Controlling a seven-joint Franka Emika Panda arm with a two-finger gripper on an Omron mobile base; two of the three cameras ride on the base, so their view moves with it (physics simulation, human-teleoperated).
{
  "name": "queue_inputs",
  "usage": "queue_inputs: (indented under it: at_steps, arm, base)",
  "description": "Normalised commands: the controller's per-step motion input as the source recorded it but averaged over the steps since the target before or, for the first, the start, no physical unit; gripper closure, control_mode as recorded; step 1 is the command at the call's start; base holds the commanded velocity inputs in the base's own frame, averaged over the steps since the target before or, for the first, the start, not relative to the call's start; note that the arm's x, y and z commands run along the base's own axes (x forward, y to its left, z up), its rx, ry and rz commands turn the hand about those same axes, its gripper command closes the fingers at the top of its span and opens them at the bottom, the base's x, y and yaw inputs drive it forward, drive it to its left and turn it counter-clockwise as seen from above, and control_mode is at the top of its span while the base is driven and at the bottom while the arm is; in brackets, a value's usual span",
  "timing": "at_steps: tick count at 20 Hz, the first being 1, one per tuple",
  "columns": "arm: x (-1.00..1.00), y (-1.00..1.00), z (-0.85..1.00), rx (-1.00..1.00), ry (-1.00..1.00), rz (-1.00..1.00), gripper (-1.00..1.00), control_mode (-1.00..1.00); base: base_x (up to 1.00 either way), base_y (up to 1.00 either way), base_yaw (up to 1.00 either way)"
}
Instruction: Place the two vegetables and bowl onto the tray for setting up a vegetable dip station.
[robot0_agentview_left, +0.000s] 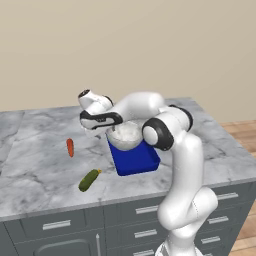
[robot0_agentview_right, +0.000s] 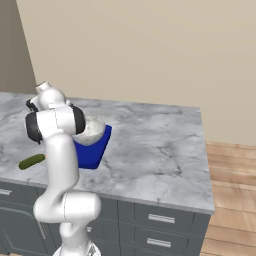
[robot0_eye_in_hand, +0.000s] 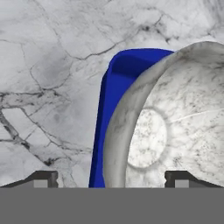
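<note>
Our gripper (robot0_eye_in_hand: 111, 179), jaws apart astride the rim, hovers over the bowl (robot0_eye_in_hand: 175, 131) resting on the tray (robot0_agentview_left: 135, 159). We judge the bowl placed; next comes the cucumber (robot0_agentview_left: 89, 180) at eight o'clock near the counter (robot0_agentview_left: 45, 165) edge, then the carrot (robot0_agentview_left: 70, 147) at nine, across open marble.

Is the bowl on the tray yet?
Yes. The bowl sits in the blue tray, and the open gripper straddles its rim without pinching.

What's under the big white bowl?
The blue tray sits under the bowl. The tray floor beneath the bowl is hidden, so anything lying there cannot be seen.
</note>
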Motion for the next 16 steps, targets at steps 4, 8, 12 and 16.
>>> queue_inputs:
  at_steps: [4,8,12,16]
  arm:
    - [-0.28,0.13,0.36,0.0,0.0,0.0,-1.0,-1.0]
    - [-0.37,0.17,0.36,0.0,0.0,-0.01,-1.0,-1.0]
    - [-0.37,0.21,0.3,0.0,0.0,0.0,-1.0,-1.0]
    - [-0.26,0.33,0.18,0.0,0.0,0.0,-1.0,-1.0]
  base:
    - [0.0,0.0,0.0]
    - [0.0,0.0,0.0]
    - [0.0,0.0,0.0]
    - [0.0,0.0,0.0]
